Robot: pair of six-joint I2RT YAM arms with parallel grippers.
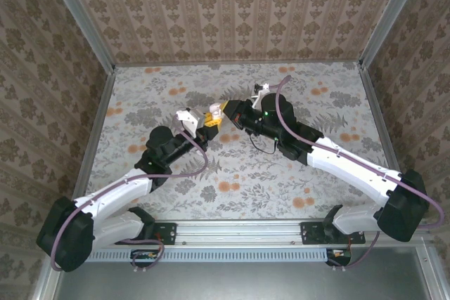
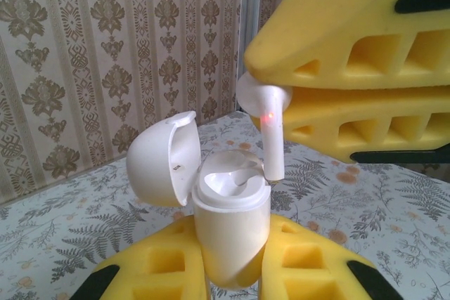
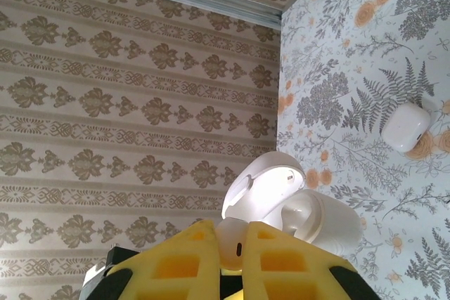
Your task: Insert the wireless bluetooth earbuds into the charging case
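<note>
Yellow foam right gripper (image 2: 281, 90): clenched on one earbud (image 2: 271, 131) by its bulb, stem down, red light lit, tip at the right rim of the charging case (image 2: 230, 219). Left gripper (image 2: 232, 261): clamped round the lower body of that case, held upright above the worktop (image 2: 394, 209), lid (image 2: 160, 163) swung open to one side. Hazards, judged: the stem looks set on the rim and not over a well, so a downward push may jam it, twist the bud in the soft pads, or tip the case in its grasp. Count: grippers, two; earbuds seen, one; open case, one; closed white case (image 3: 408, 126) lying apart on the worktop, one. Whether a bud sits inside the open case cannot be told.
</note>
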